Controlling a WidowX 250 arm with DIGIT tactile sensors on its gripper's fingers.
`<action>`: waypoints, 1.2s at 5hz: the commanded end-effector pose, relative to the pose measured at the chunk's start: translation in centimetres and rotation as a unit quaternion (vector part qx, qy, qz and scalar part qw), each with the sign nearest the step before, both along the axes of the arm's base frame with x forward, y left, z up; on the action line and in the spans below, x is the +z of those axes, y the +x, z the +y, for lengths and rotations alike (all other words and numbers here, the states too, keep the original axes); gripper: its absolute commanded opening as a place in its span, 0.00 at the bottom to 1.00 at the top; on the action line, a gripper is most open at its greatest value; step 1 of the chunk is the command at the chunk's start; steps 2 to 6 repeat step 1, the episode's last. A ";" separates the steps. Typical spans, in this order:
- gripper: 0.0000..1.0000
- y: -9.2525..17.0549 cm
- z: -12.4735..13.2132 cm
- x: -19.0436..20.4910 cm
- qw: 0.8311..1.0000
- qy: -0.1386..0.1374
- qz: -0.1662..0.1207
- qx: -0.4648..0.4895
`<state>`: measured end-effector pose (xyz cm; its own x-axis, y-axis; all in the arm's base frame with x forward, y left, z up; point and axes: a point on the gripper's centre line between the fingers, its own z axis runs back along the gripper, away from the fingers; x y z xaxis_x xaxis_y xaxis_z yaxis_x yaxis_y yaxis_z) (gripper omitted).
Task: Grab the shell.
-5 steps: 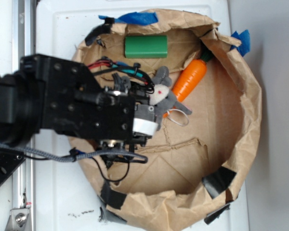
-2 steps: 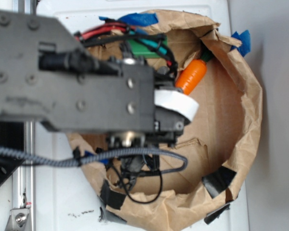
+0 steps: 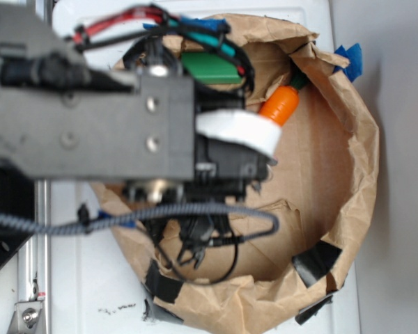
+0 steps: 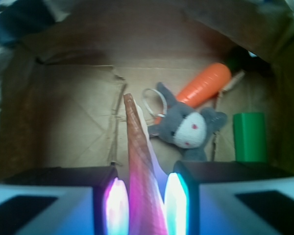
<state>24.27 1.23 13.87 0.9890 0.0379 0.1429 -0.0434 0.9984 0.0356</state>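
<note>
Two glowing fingertips (image 4: 175, 205) sit at the bottom centre of the wrist view with the shell (image 4: 139, 181) clamped between them: the gripper (image 4: 146, 205) is closed on its ribbed tan body, and the pointed end juts up toward the middle of the frame, clear of the cardboard floor. The shell cannot be seen in the exterior view, where the arm covers it.

Compared with a second ago, the arm has climbed a good deal. In the exterior view its black body then filled only the left middle of the frame, low inside the paper-walled bin (image 3: 348, 139); now it looms large and blurred across the upper left, hiding the grey stuffed bunny (image 4: 188, 126) and part of the green block (image 3: 212, 67), with only the upper part of the orange toy carrot (image 3: 280, 104) peeking out at its right edge. That growth reads as a lift toward the camera.

For the task, this looks like the grab already made and the shell carried up. The bunny, carrot and green block lie on the bin floor in the upper right of the wrist view, apart from the shell.
</note>
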 end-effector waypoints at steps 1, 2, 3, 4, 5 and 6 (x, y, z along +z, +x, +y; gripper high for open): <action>0.00 0.9 1.8 1.6 0.998 0.001 -0.039 0.041; 0.00 0.9 1.8 1.6 0.998 0.001 -0.039 0.041; 0.00 0.9 1.8 1.6 0.998 0.001 -0.039 0.041; 0.00 0.9 1.8 1.6 0.998 0.001 -0.039 0.041; 0.00 0.9 1.8 1.6 0.998 0.001 -0.039 0.041; 0.00 0.9 1.8 1.6 0.998 0.001 -0.039 0.041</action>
